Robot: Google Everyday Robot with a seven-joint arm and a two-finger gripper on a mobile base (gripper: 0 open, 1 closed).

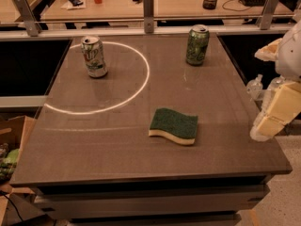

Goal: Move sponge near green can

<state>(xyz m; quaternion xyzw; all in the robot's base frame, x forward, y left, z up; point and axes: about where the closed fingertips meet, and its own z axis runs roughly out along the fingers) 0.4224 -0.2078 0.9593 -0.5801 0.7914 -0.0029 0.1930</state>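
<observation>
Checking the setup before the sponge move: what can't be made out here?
Camera view:
end effector, beside the right edge of the table: arm cut off by the frame edge.
green can: back face turned away from the camera.
sponge: underside hidden against the table.

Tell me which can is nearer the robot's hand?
The dark green can, back right; the whitish can stands far left. The hand hangs right of the table.
</observation>
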